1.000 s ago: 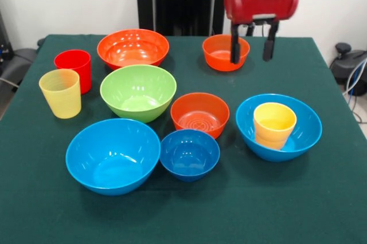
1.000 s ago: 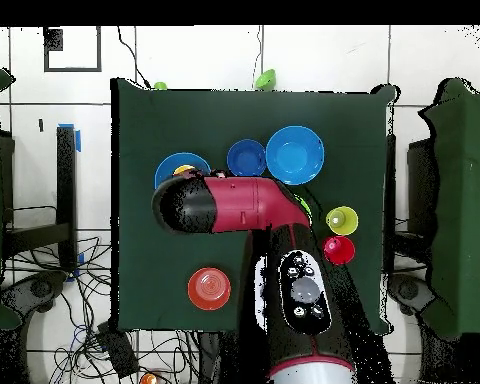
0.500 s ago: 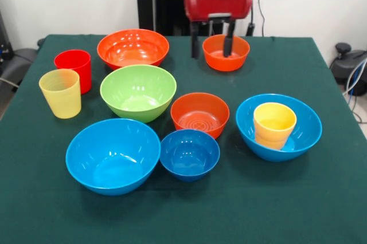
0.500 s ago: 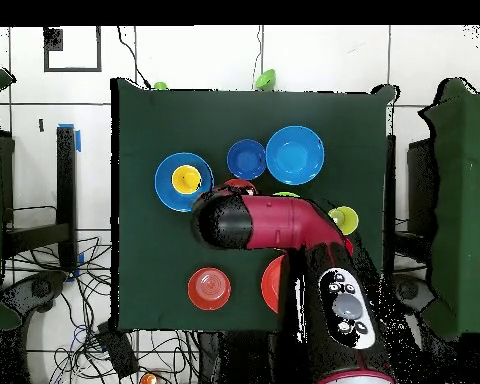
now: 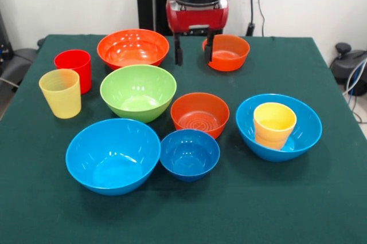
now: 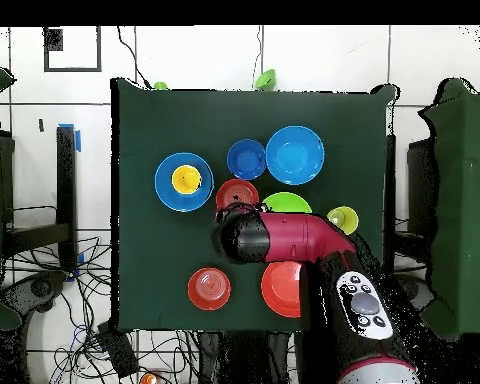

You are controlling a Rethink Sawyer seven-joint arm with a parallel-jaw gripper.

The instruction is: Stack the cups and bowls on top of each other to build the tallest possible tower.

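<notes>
Red-and-black arm (image 5: 197, 3), dark fingers (image 5: 178, 56)

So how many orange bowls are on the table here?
3 show: the large orange bowl at the far side, a small orange bowl beside the gripper, another small one mid-table. None looks hidden.

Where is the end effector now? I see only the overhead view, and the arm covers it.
Observer: In the front view the end effector hangs between the large orange bowl and a small orange bowl, on the robot's side of the table.
Operator: Is it open, and does it hold something?
Observer: It is open and holds nothing.
Operator: I cannot find the red cup; is it under the arm?
Observer: The red cup stands upright beside the pale yellow cup.
</notes>
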